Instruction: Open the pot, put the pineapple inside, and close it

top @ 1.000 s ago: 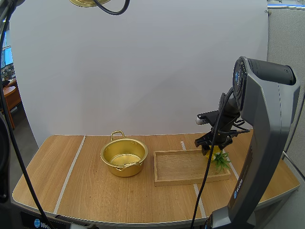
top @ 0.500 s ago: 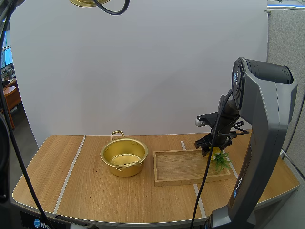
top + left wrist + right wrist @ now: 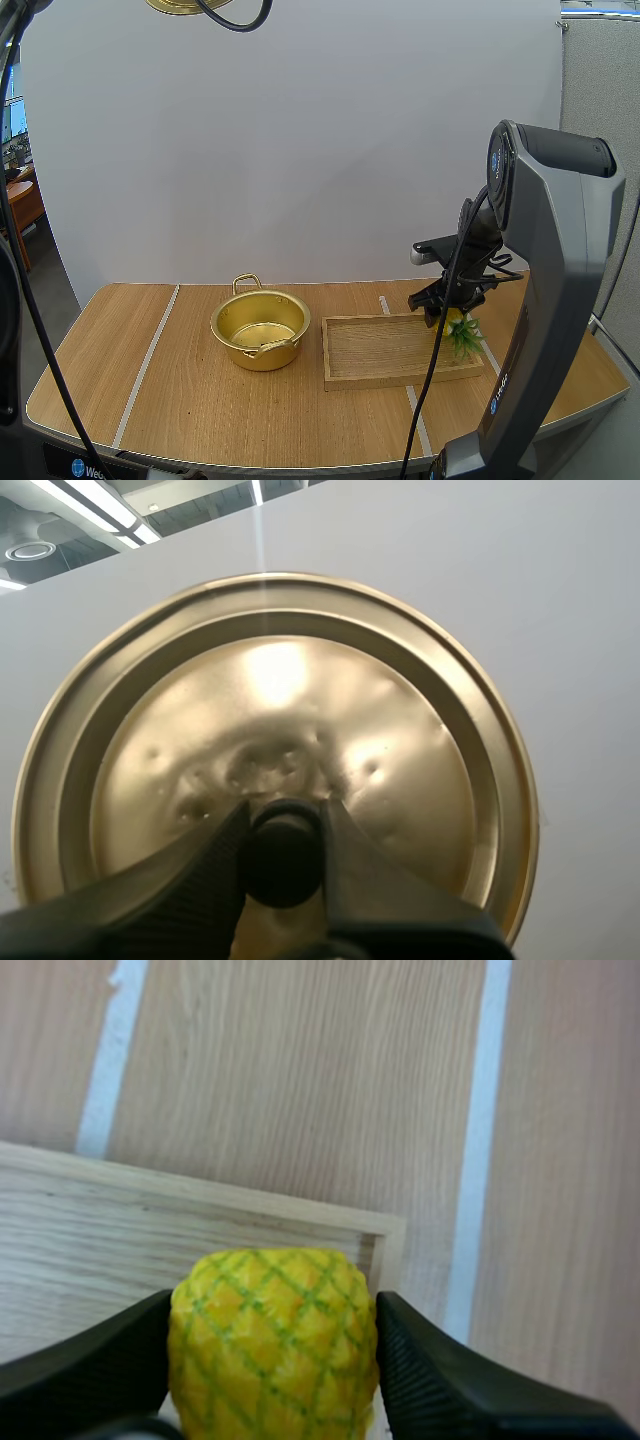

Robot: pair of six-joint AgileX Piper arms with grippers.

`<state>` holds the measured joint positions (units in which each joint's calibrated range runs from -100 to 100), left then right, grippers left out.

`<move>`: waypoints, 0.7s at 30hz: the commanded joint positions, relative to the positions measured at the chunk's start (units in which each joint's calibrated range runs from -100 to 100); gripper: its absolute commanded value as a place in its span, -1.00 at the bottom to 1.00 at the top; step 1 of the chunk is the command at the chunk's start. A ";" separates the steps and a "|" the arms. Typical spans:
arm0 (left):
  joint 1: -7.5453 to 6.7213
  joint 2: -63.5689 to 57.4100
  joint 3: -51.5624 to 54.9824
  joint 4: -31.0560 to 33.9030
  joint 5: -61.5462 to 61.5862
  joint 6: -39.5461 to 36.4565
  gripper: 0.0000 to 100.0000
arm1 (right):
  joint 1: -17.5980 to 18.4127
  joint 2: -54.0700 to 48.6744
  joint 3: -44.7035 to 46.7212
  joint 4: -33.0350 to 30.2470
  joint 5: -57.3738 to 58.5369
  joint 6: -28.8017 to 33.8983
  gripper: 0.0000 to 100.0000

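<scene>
Two grips were set at this moment. My left gripper (image 3: 285,810) was clamped on the black knob (image 3: 285,855) of the lid (image 3: 400,730), holding the lid high above the table (image 3: 180,400). The pot (image 3: 260,348) therefore stood open on the table, left of the wooden tray (image 3: 200,1220) and apart from it.

My right gripper (image 3: 276,1305) had its fingers (image 3: 440,1375) closed on the pineapple (image 3: 270,1360), one on each flank of the yellow body, over the tray's far right corner. Whether the fruit had cleared the tray floor I could not tell.

I judged the step in hand to be carrying the pineapple to the pot. To do it well I would lift straight up first, so the leafy crown and the base cleared the tray's rim. Then I would travel left across the tray and stop over the middle of the pot, away from its handles. I would lower until the fruit sat below the pot's wall before letting go, since a rounded body dropped from above might bounce or tip out. The lid should wait aloft, out of the right arm's path.
</scene>
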<state>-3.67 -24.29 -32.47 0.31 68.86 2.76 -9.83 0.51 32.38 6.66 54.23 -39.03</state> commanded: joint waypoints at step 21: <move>-0.17 0.03 -0.53 0.66 -1.95 -0.37 -1.00 | 25.17 -20.63 -0.18 2.87 14.05 6.78 -1.00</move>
<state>-3.67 -24.29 -32.47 0.31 68.86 2.76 12.82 -19.35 32.38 9.39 69.12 -33.33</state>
